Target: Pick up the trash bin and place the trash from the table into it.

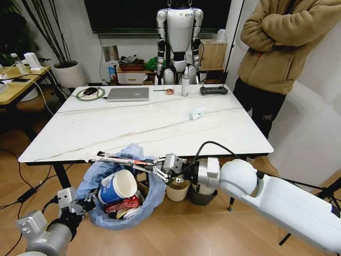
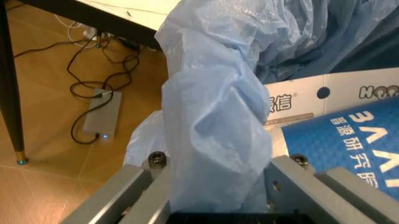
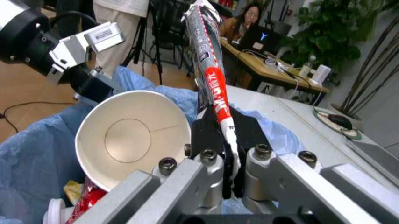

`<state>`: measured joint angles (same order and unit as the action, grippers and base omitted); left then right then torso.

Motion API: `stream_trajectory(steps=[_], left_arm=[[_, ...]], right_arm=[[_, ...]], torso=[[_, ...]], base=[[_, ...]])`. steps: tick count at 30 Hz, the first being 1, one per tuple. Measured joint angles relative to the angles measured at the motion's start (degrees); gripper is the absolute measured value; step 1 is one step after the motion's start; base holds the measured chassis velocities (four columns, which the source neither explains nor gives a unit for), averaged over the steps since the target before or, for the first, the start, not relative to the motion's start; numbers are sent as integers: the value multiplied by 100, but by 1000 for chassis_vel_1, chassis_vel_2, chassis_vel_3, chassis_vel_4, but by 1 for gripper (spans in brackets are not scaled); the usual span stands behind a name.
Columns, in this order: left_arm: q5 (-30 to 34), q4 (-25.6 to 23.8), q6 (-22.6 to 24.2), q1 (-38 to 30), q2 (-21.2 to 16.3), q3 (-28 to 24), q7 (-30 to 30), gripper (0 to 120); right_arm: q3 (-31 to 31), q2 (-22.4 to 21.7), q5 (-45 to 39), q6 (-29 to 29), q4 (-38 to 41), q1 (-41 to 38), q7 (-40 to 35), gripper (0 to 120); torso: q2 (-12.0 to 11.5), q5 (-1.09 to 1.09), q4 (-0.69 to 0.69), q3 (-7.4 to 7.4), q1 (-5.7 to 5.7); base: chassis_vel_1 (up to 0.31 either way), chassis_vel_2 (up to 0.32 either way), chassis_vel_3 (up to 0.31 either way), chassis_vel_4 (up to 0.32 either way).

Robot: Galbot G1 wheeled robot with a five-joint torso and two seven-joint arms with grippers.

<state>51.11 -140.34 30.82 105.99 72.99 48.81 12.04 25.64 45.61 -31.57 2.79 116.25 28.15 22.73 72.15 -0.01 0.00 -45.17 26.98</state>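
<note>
**Bin held at the table's front edge; right gripper holds a long wrapper above it**

We find the trash bin (image 1: 118,200) just below the front edge of the table (image 1: 160,125), toward its left end, clear of the floor. Its light-blue bag (image 2: 215,140) billows over the rim. The left gripper (image 1: 85,204) reaches in from the lower left and is pinched on a fold of that bag; in the left wrist view the plastic passes between its two fingers (image 2: 146,184) and fills the gap.

Inside the bin we see a blue-and-white paper cup (image 1: 118,186) lying on its side with its mouth facing up and right, and a crumpled red plastic wrapper beneath it.

The right gripper (image 1: 157,166) extends from the right, at the bin's upper right rim. Its fingers are pressed onto one end of a long, thin red-and-white wrapper (image 1: 121,158); the rest of the wrapper juts to the left across the top of the bag, level with the table edge.

On the table top, one crumpled white paper (image 1: 197,112) lies right of centre. At the far edge we note a grey laptop (image 1: 127,94) and a white spray bottle (image 1: 185,85).
</note>
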Motion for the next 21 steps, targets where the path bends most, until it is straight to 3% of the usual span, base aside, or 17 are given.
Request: stream_trajectory(steps=[21], left_arm=[[-146,-101,67,233,61,44,135,0]], right_arm=[[239,456,-33,-59,-529,-95,7,0]], torso=[[0,0,-1,0,0]], base=[[0,0,0,0]])
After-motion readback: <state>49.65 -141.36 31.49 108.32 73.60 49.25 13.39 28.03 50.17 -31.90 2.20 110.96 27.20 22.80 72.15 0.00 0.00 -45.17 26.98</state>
